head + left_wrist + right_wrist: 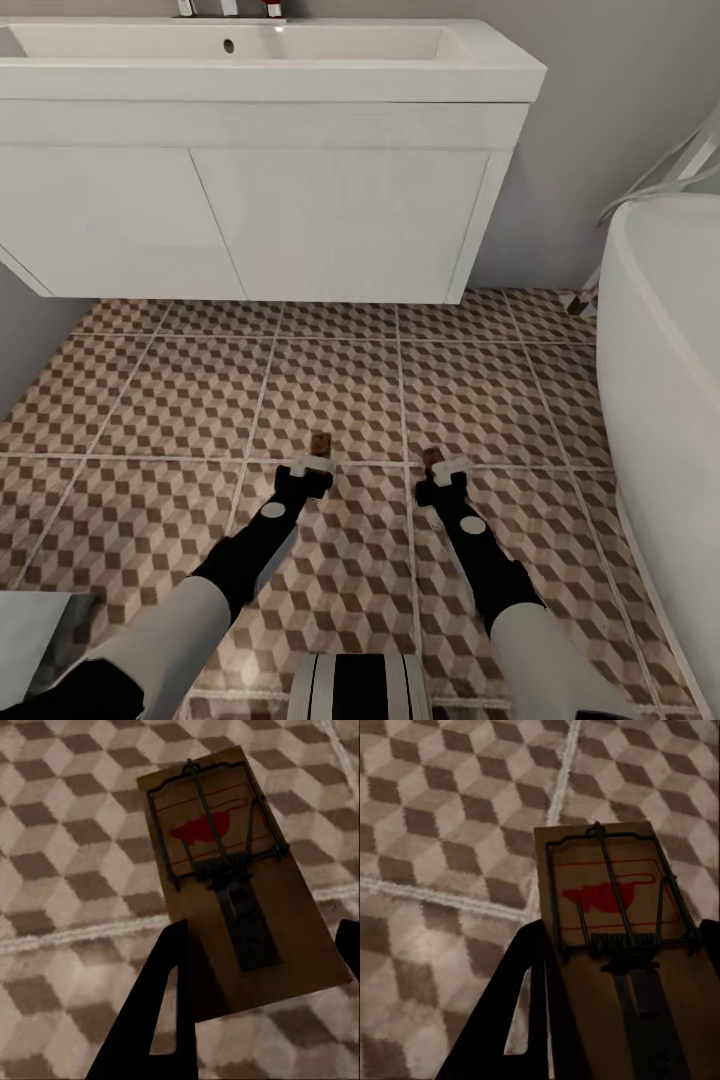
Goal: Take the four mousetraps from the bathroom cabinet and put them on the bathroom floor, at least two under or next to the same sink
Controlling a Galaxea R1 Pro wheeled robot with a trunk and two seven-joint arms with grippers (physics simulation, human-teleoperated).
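**A:** What have I got in hand?

**B:** One trap per arm. In the left wrist view, the left gripper (259,967) is closed on the near end of the left mousetrap (225,870), dark fingers (161,1012) pinching its edges, wire bar and red spot pointing away. The right gripper (622,1005) is clamped on the right mousetrap (619,945) the same way.

**A:** And where are they in the room?

**B:** In the head view, both sit just below centre frame, over the bathroom floor (150,400), with the sink (270,60) filling the upper left. I judge they're still short of it, with bare tile between them and the vanity's underside.

**A:** So how do I set them down well?

**B:** I'd reach or roll forward so they land under or right beside the vanity, lower until the wood lies flat on the tile, then open. Dropping from height risks a bounce or flip.

**A:** Arm pose?

**B:** Both arms stretch forward and down, angling inward, grippers angled toward the floor. How high the traps hang I can't tell.
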